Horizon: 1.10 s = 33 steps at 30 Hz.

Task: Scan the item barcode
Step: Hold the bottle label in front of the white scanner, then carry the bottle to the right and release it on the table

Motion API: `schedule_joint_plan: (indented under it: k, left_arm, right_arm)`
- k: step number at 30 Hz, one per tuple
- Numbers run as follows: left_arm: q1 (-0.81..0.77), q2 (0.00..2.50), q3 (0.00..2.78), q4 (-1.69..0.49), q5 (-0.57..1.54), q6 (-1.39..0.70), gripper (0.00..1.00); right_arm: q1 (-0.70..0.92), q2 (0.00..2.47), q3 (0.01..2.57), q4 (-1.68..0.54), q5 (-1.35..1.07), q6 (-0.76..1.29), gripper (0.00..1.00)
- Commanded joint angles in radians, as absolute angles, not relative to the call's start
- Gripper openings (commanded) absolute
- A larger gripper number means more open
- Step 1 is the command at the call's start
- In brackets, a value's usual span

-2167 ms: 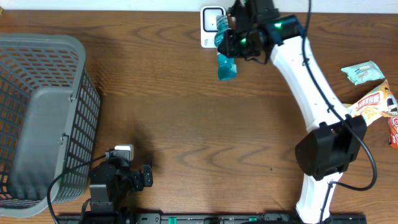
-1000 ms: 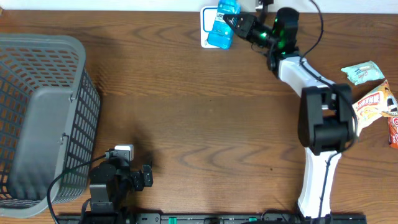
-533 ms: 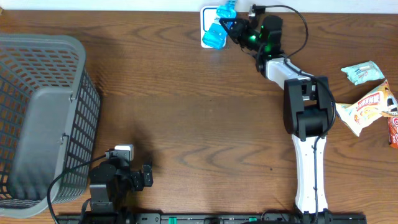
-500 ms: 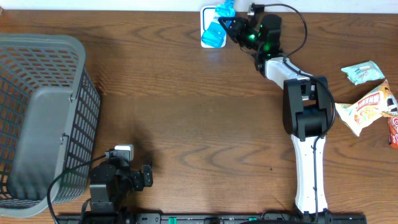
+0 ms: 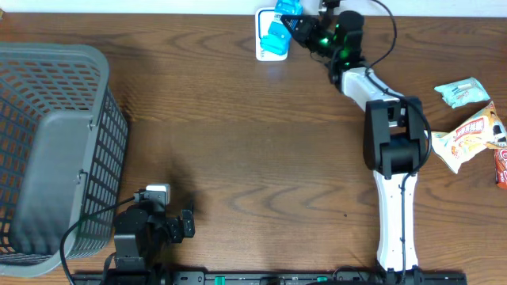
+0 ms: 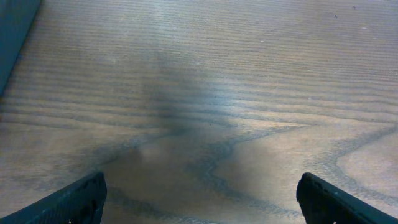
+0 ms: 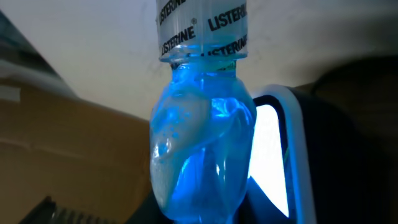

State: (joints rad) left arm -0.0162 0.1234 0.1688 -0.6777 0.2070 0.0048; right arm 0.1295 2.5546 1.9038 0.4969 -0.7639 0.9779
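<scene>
Your whole workspace is one dark brown wooden table (image 5: 238, 142), its wavy grain running left to right. Along the far edge you can see a thin pale strip (image 5: 158, 6); from above you cannot tell whether it is wall or floor. The light is even and soft, with no hard-edged shadows. Close up from the left wrist, the wood (image 6: 280, 81) looks paler, and a blurred dark shadow (image 6: 180, 106) lies across it. From the right wrist you get a plain off-white wall (image 7: 74, 37) above a flat brown surface (image 7: 62, 155) on the left.
</scene>
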Motion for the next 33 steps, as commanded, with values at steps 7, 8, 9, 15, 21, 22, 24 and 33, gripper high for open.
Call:
schedule_joint_plan:
  k: [7,8,9,15,21,22,24,33]
  left_arm:
    - [-0.017,0.122,0.163,-0.689,0.208,0.015,0.98]
    - [-0.017,0.122,0.163,-0.69,0.208,0.015,0.98]
    - [-0.017,0.122,0.163,-0.69,0.208,0.015,0.98]
    - [-0.017,0.122,0.163,-0.69,0.208,0.015,0.98]
    - [-0.017,0.122,0.163,-0.69,0.208,0.015,0.98]
    - [-0.017,0.122,0.163,-0.69,0.208,0.015,0.98]
    - [-0.017,0.122,0.163,-0.69,0.208,0.015,0.98]
    - [-0.017,0.122,0.163,-0.689,0.208,0.015,0.98]
  right_arm:
    - [-0.054,2.285,1.952,0.019,-0.893,0.628,0.05]
    - [-0.072,2.242,1.952,-0.138,-0.826,0.52,0.04]
    - [-0.083,2.211,1.952,-0.255,-0.75,0.44,0.04]
    - [-0.137,2.036,1.952,-0.746,-0.159,0.21,0.01]
    - [-0.241,2.022,1.937,-0.913,0.214,0.155,0.02]
    - [-0.266,2.03,1.927,-0.909,0.219,0.16,0.03]
    - [-0.31,2.049,1.917,-0.903,0.219,0.16,0.04]
    - [-0.348,2.13,1.915,-0.898,-0.156,0.173,0.55]
